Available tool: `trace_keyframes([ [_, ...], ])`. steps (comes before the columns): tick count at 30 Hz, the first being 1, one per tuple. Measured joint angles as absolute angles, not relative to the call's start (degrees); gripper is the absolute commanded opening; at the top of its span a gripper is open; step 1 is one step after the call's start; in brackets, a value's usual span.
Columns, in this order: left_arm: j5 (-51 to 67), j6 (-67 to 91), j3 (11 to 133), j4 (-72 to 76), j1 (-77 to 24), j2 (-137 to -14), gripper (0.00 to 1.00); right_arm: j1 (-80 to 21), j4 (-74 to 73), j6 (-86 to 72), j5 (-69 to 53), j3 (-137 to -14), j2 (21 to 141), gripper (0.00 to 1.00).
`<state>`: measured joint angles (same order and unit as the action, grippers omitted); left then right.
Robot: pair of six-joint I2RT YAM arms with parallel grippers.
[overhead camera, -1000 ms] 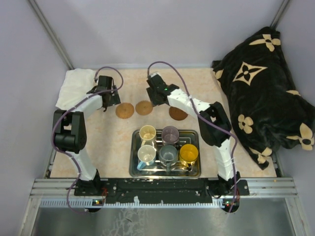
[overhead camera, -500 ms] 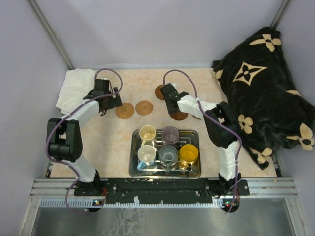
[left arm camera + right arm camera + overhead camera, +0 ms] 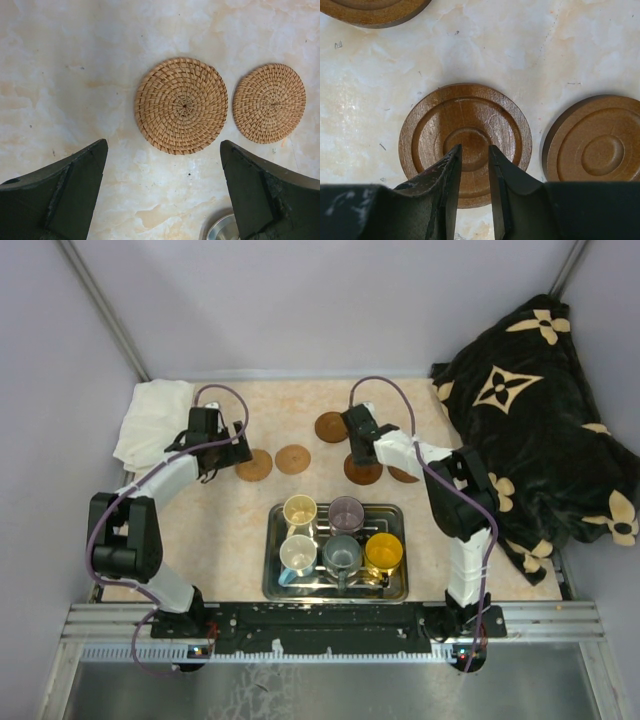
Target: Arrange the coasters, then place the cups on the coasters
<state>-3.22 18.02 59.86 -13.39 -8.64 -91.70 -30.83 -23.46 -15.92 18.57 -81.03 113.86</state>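
Observation:
Two light woven coasters point(image 3: 253, 465) point(image 3: 293, 459) lie left of centre, and both woven coasters point(image 3: 181, 105) point(image 3: 269, 102) show ahead of my left gripper point(image 3: 164, 145). That left gripper point(image 3: 224, 451) hangs wide open and holds nothing. Three dark wooden coasters point(image 3: 331, 427) point(image 3: 363, 470) point(image 3: 404, 473) lie further right. My right gripper point(image 3: 360, 445) hovers over the middle dark coaster point(image 3: 465, 142). The right gripper point(image 3: 474, 147) is nearly shut, with a thin gap and nothing between its jaws. Several cups stand in the tray: cream-yellow point(image 3: 300, 510), purple point(image 3: 347, 512), white point(image 3: 297, 554), grey point(image 3: 341, 554), orange-yellow point(image 3: 383, 552).
The metal tray point(image 3: 272, 585) sits near the front, between the arm bases; its corner point(image 3: 220, 232) shows in the left wrist view. A white cloth point(image 3: 150, 415) lies at the back left. A black flowered blanket point(image 3: 540, 410) is heaped along the right side.
My right gripper has swung to the right and narrowed its jaws, uncovering the back dark coaster and the rightmost one. The left arm has shifted only slightly.

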Motion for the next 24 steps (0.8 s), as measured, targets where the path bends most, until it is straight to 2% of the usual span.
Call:
trace_keyframes([
  [24, -3.4, 18.0, 59.1, -13.3, -8.6, -91.7, 0.99, -28.6, -24.9, -17.7, 21.8, -81.4, 115.9, 0.29],
])
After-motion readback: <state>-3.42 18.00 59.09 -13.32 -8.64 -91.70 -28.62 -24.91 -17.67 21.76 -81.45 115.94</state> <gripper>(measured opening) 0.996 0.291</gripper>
